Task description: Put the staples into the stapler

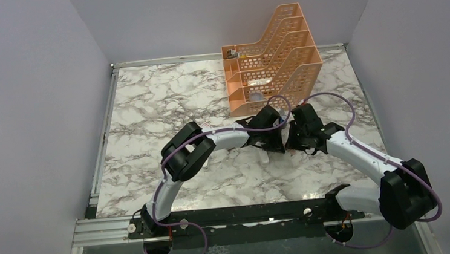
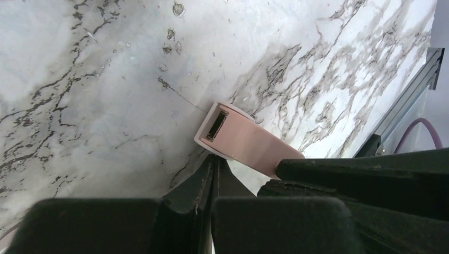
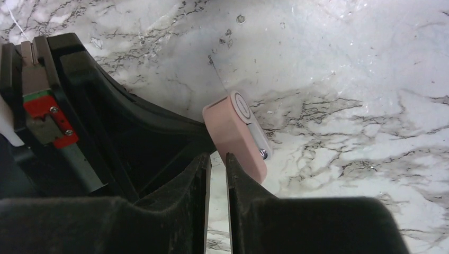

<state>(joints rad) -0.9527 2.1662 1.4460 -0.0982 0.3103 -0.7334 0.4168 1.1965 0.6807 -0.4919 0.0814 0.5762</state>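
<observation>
A pink stapler lies flat on the marble table; its open end shows a dark slot. My left gripper is shut, its tips against the stapler's near side with nothing between them. My right gripper stands beside the stapler's rounded end. Its jaws are a narrow slit apart, and only marble shows through. In the top view both grippers, left and right, meet over the stapler and hide it. The staples are out of view.
An orange tiered desk organiser stands at the back of the table, just beyond the grippers. A metal rail runs along the table's edge. Grey walls close in the left, right and back sides.
</observation>
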